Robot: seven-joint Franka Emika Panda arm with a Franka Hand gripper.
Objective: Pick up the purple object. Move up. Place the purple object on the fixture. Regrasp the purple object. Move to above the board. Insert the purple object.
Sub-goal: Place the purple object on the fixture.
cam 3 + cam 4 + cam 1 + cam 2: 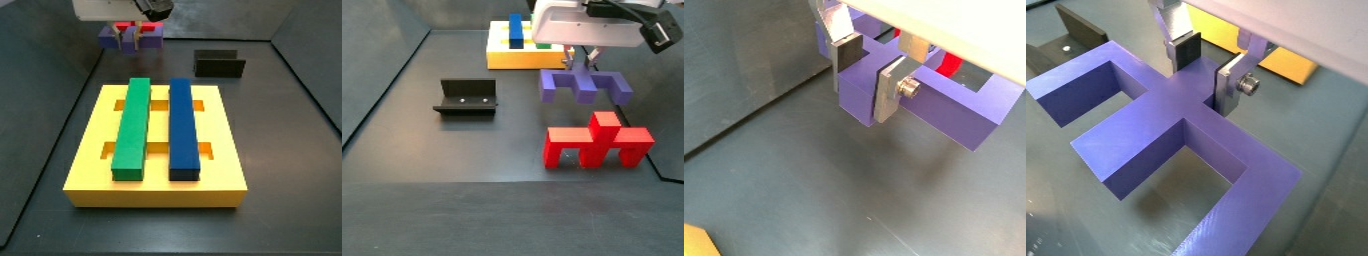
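Observation:
The purple object (583,85) is held up above the dark floor between the board (509,58) and a red piece; in a side view it shows at the far end (134,38). My gripper (1207,75) is closed on it, holding it up. Its fingertips (885,95) stand on either side of the level central stub, just below the stub's top. Both wrist views show the purple body (951,110) spreading under the fingers. The fixture (466,97) stands apart on the floor, also seen beyond the board (221,65).
The yellow board (154,185) carries a long green bar (130,125) and a long blue bar (183,125). A red pronged piece (596,145) lies next to the purple object. Dark walls (301,80) border the floor.

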